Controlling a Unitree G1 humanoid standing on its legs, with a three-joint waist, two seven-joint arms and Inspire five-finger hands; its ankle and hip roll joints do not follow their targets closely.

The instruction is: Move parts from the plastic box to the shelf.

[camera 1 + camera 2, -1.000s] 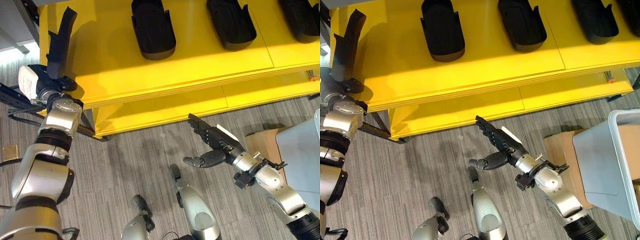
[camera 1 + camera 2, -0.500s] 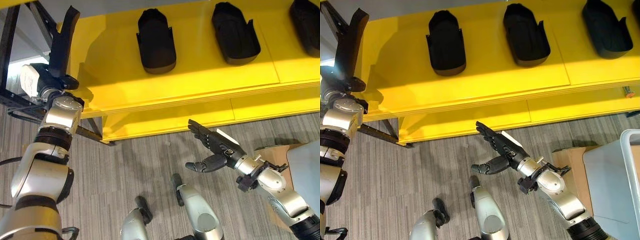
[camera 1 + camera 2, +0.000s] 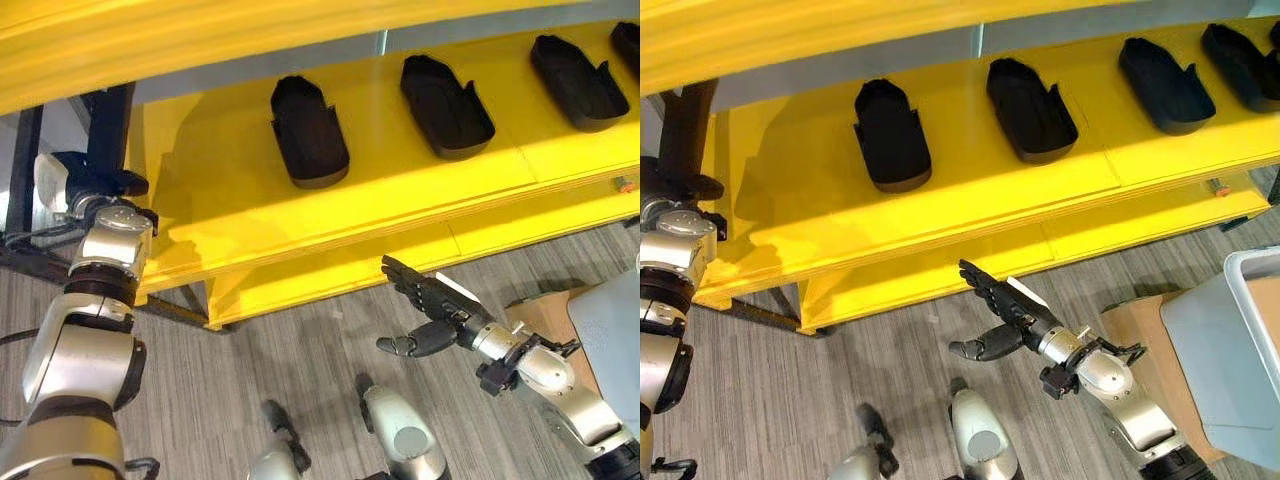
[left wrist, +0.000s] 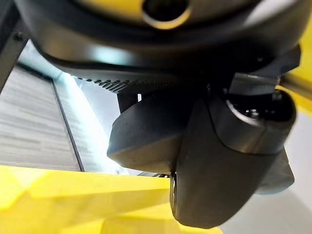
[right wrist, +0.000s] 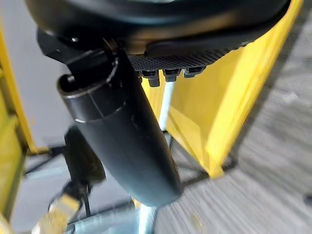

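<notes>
My left hand is shut on a long black part that it holds upright at the left end of the yellow shelf; the part's top is hidden behind the upper shelf board. Four similar black parts lie in a row on the shelf. Over the floor in front of the shelf, my right hand hangs open with straight fingers and holds nothing. A corner of the grey plastic box is at the far right.
An upper yellow shelf board runs across the top. A cardboard box stands beside the plastic box. A lower yellow shelf level sits near the grey striped floor. A dark frame post stands by the shelf's left end.
The camera has tilted up, bringing the upper shelf board into view. My left hand still holds the part at the shelf's left end. The right hand has hardly moved.
</notes>
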